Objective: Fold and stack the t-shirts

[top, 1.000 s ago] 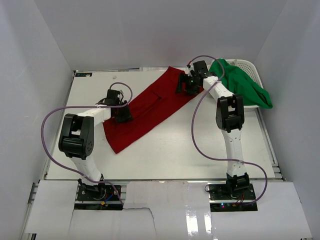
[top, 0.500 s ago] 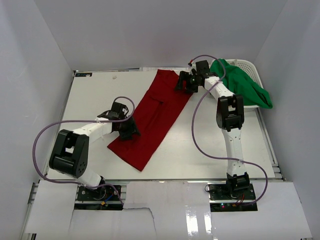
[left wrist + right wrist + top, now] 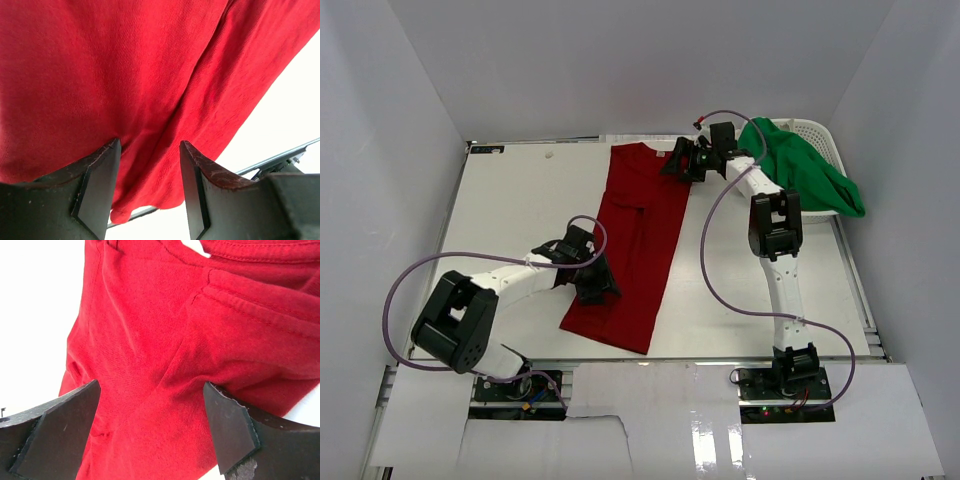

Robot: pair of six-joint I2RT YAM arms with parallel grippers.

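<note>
Top view: red shirt (image 3: 635,250) is laid out lengthwise on the tabletop (image 3: 510,200), and the green shirt (image 3: 800,170) is draped over the basket (image 3: 817,127) far right.

Left wrist: my left tool (image 3: 150,145) is released, jaws apart over red cloth.

Right wrist: right tool (image 3: 151,385) is gaping wide over the same shirt.

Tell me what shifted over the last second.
The red t-shirt swung from a diagonal to almost far-to-near, its near end moving rightward toward the near edge along with the left gripper. The right gripper edged left at the collar end. Both are open now. The green t-shirt stayed draped over the basket.
</note>
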